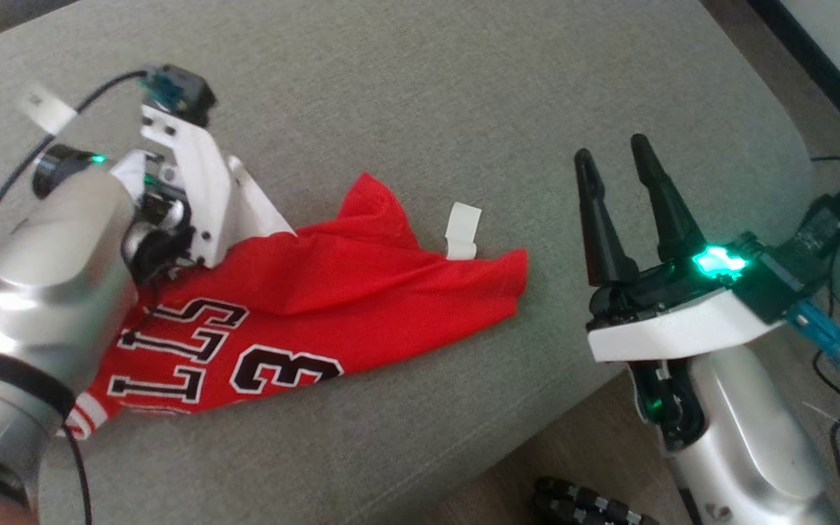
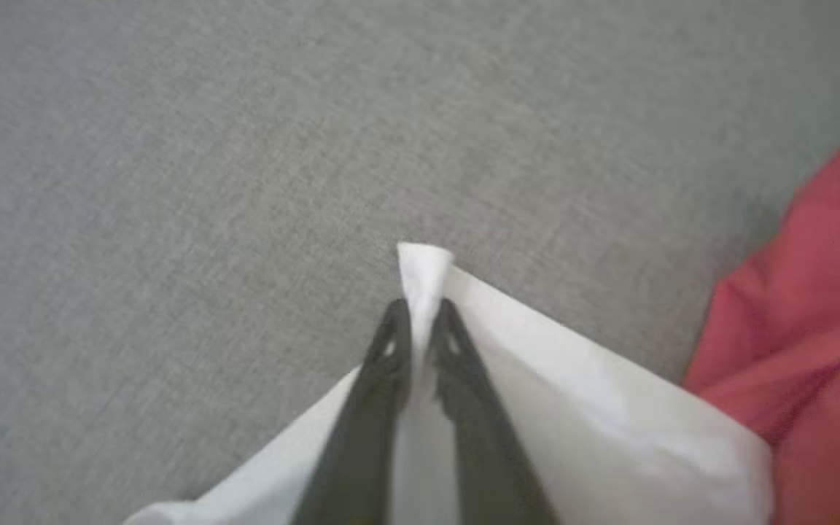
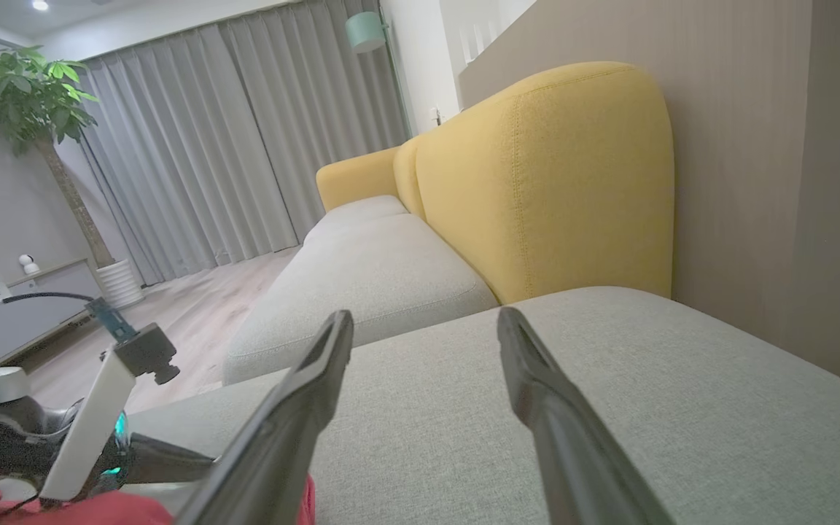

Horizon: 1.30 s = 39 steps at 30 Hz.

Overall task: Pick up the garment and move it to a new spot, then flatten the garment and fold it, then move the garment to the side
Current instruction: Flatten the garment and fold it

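The garment [image 1: 318,292] is a red jersey with black-and-white lettering, lying crumpled on the grey sofa cushion [image 1: 420,95]. A white corner of cloth [image 2: 595,408] at its far left edge is pinched between the two dark fingers of my left gripper [image 2: 420,306], which is shut on it; red cloth [image 2: 814,306] shows to the right. In the head view the left wrist [image 1: 172,189] covers that grip. My right gripper [image 1: 617,157] hovers right of the garment, open with nothing between its fingers, and its own view has it [image 3: 424,321] above the cushion.
The cushion's front edge [image 1: 537,437] runs diagonally at lower right, with floor and cables [image 1: 835,379] beyond. A white tag [image 1: 462,230] sticks up at the garment's far edge. A yellow sofa back [image 3: 537,182] and another grey seat [image 3: 369,270] lie ahead of the right gripper.
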Motion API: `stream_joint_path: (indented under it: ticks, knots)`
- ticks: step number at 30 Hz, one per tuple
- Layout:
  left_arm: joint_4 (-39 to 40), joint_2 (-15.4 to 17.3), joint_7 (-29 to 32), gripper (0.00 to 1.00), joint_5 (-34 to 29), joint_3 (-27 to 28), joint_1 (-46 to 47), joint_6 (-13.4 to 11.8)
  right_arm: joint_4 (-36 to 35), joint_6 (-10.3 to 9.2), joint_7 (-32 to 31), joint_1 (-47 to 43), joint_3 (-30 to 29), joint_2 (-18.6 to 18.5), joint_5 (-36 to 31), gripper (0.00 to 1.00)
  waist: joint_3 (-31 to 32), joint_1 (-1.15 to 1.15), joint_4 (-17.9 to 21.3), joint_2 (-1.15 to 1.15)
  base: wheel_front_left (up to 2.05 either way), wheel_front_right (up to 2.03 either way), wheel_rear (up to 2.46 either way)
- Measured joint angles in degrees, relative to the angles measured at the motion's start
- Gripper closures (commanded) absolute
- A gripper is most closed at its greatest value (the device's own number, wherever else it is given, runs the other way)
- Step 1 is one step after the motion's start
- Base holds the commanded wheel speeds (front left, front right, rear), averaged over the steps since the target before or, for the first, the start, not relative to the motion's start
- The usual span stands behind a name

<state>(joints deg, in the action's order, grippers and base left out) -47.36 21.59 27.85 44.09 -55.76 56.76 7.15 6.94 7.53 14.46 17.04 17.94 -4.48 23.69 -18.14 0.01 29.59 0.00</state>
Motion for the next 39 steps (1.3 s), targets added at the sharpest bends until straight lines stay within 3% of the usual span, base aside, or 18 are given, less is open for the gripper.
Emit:
stream_joint_path:
  ticks: [9, 15, 18, 28, 31, 35, 39]
  knots:
    - [1.2, -1.5, -11.4, 1.0, 6.4, -3.1, 2.5, 0.0, 0.4, 0.0, 0.0, -0.3, -0.4, -2.1, -1.2, 0.0, 3.8, 0.0, -5.1, 0.0, 0.0, 0.0, 0.0]
    - [6.5, -1.2, -12.7, 1.0, 10.7, -4.9, 4.9, 0.0, 0.9, 0.0, 0.0, -2.0, -1.0, -4.0, -1.7, 0.0, 7.2, -0.01, -10.7, 0.0, 0.0, 0.0, 0.0]
    - [11.7, 1.9, -10.7, 1.0, 14.3, -6.7, 3.7, 0.0, 1.2, 0.0, 0.0, -3.9, -2.0, -4.5, -1.7, 0.0, 9.3, -0.01, -14.6, 0.0, 0.0, 0.0, 0.0]
    - [32.6, 17.6, -8.6, 1.0, 25.6, -7.5, -9.7, -0.1, 1.4, 0.0, 0.0, -8.4, -6.1, -5.2, -2.6, 0.0, 15.1, -0.01, -26.4, 0.0, 0.0, 0.0, 0.0]
    - [37.0, 21.6, -7.9, 1.0, 28.8, -8.3, -15.8, -2.2, 1.4, 0.0, 0.0, -8.6, -6.2, -5.2, -2.6, 0.0, 16.3, -0.01, -28.9, 0.0, 0.0, 0.0, 0.0]
    - [38.6, 24.3, -8.3, 1.0, 30.3, -8.8, -21.8, -6.3, 1.3, 0.0, 0.0, -8.6, -5.6, -5.2, -2.6, 0.0, 17.1, -0.01, -31.0, 0.0, 0.0, 0.0, 0.0]
    - [36.4, 23.5, -9.7, 1.0, 33.4, -9.6, -27.0, -8.2, 1.3, 0.0, 0.0, -8.5, -5.1, -5.2, -2.6, 0.0, 16.6, -0.01, -31.0, 0.0, 0.0, 0.0, 0.0]
